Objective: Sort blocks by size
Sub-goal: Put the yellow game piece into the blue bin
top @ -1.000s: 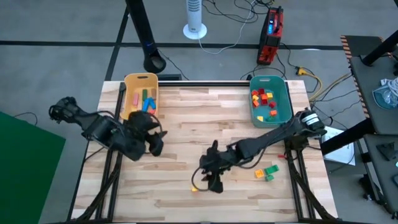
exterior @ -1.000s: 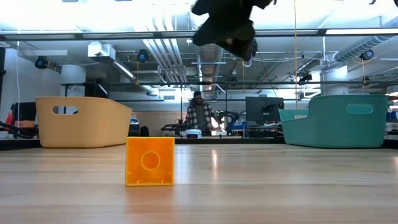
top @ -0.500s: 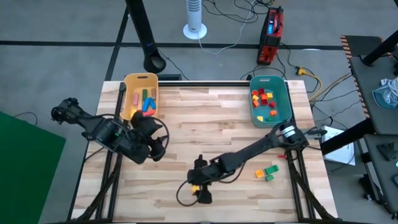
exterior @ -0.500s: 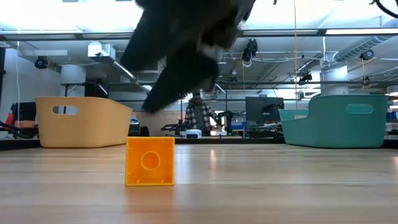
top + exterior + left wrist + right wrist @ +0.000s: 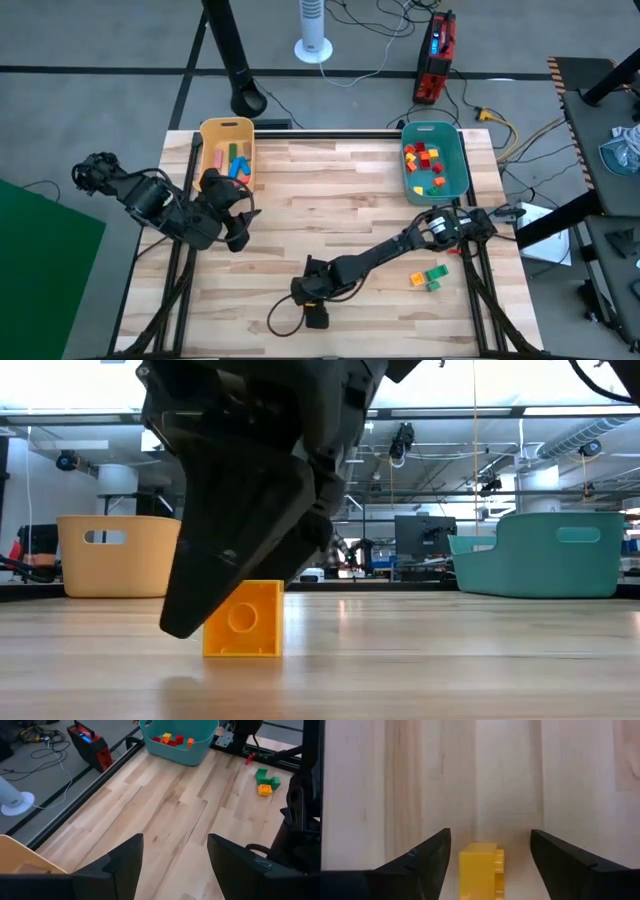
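Pale wooden table carries a yellow bin at its far left corner and a teal bin at its far right corner, each with blocks inside. Since half a second ago the right gripper has dropped lower and closer to the near edge, so in the low view it now covers part of the yellow block that stood clear before; the block itself has not shifted. The left gripper has drawn back toward the yellow bin, fingers spread and empty. The right fingers are spread wide, one on either side of the block without touching it. The block lies near the near edge, left of centre, long axis running along the fingers, studs turned sideways toward one finger. Two green blocks and an orange block sit touching near the right edge.
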Motion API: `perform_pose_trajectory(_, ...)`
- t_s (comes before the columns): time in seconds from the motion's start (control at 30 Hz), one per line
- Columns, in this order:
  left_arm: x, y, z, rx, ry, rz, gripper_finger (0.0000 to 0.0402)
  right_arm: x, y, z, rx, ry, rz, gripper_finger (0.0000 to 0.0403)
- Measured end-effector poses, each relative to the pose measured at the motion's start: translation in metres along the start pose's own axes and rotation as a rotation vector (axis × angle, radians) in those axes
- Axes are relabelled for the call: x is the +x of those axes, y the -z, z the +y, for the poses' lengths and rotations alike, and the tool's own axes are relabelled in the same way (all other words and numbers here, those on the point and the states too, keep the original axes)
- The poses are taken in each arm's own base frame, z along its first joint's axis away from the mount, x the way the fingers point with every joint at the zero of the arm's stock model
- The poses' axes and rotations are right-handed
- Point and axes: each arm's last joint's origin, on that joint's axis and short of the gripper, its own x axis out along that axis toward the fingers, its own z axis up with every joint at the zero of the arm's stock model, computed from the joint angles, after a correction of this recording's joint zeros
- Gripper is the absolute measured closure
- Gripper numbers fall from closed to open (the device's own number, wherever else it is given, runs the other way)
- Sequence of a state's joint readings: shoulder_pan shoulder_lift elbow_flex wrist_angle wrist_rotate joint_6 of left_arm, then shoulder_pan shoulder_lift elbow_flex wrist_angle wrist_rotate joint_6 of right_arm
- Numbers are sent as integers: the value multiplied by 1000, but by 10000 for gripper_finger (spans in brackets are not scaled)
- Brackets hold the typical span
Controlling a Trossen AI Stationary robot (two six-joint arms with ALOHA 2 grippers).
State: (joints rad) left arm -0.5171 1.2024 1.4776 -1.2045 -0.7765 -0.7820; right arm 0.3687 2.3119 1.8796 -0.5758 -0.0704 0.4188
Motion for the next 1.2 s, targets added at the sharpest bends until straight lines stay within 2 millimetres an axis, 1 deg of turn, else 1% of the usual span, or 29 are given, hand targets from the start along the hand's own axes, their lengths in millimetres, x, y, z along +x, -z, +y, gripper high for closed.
perform_pose_trajectory(0.13,0,0,0,24,1,1,194,3,-4,2,-6,18,48,168)
perform_pose_trajectory(0.23,0,0,0,54,0,2,194,-2,-6,3,-16,24,57,190)
perform_pose_trajectory(0.33,0,0,0,63,0,2,194,-8,-7,4,-17,22,54,200)
perform_pose_trajectory(0.47,0,0,0,61,1,1,194,-14,-8,5,5,2,65,192)
perform_pose_trajectory(0.73,0,-1,-1,50,8,-7,194,-15,-6,6,-17,-33,96,143)
perform_pose_trajectory(0.83,0,-1,-2,48,9,-9,194,-15,-5,3,-12,-17,106,147)
perform_pose_trajectory(0.93,1,-1,-2,48,-7,-24,194,-13,-3,-2,-6,-1,116,175)
perform_pose_trajectory(1.0,1,-2,-2,45,-19,-41,194,-12,-2,-5,-2,13,133,202)
perform_pose_trajectory(1.1,1,-4,-4,28,-14,-59,194,-13,0,-8,-11,29,161,251)
perform_pose_trajectory(1.2,1,-5,-5,13,-3,-70,194,-14,0,-8,-27,16,166,310)
